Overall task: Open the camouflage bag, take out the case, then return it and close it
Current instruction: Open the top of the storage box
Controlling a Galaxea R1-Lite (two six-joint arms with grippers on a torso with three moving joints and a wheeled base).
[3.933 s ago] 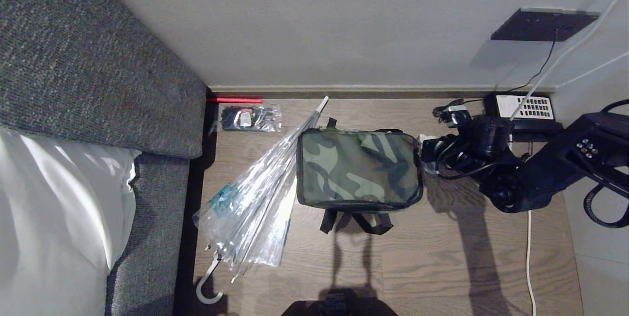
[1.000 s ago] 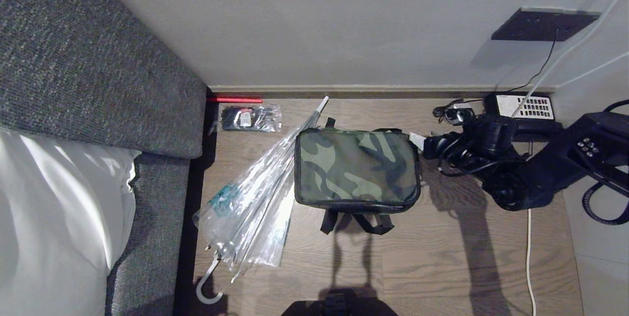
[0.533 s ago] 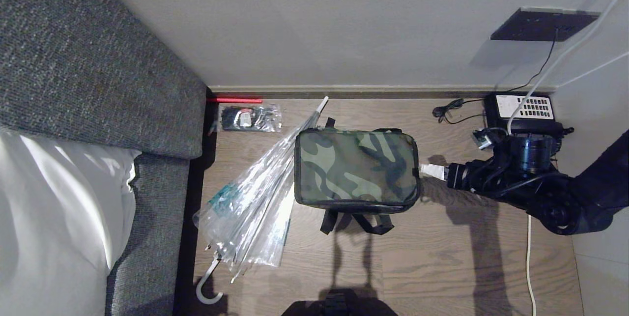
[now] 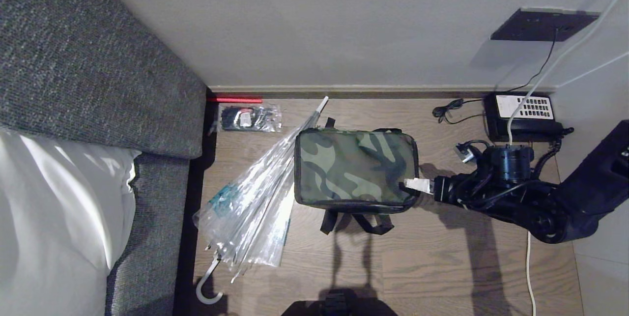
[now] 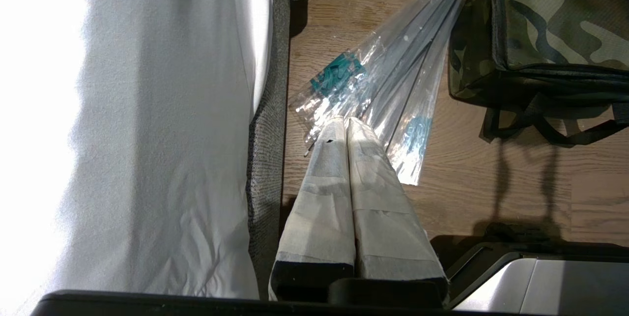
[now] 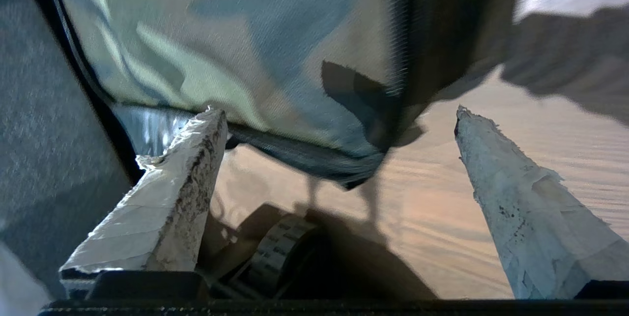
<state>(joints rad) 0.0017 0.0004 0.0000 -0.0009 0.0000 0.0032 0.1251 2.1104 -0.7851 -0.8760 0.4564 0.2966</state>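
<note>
— Right gripper [image 4: 412, 186] is at the bag's near right corner, fingers spread wide with nothing between them. See the taped fingers [image 6: 511, 198] in its own camera? One sits over the camouflage top, the other over bare floor.

— And the camouflage bag [image 4: 356, 166] itself?

— Flat on the wooden floor [image 4: 442, 267], about the middle of the space, zipped shut as far as I can tell. Its black straps [image 4: 356, 221] trail out at six o'clock. No sign of the case; I can't see inside.

— What's around it?

— At nine o'clock, a folded clear umbrella [image 4: 255, 198] leans right against the bag's left side, its white hook handle [image 4: 206, 289] down toward seven o'clock. At eleven o'clock, near the skirting, a small clear packet [image 4: 250, 118] with dark things in it. At two o'clock, a black-and-white telephone [image 4: 523, 117] by the wall, well apart from the bag, with a white cable [image 4: 530, 276] running past it.

— And the other arm?

— Left gripper [image 5: 346, 129] hangs over the umbrella beside the grey sofa [image 4: 88, 85], its two taped fingers pressed together, holding nothing.
</note>
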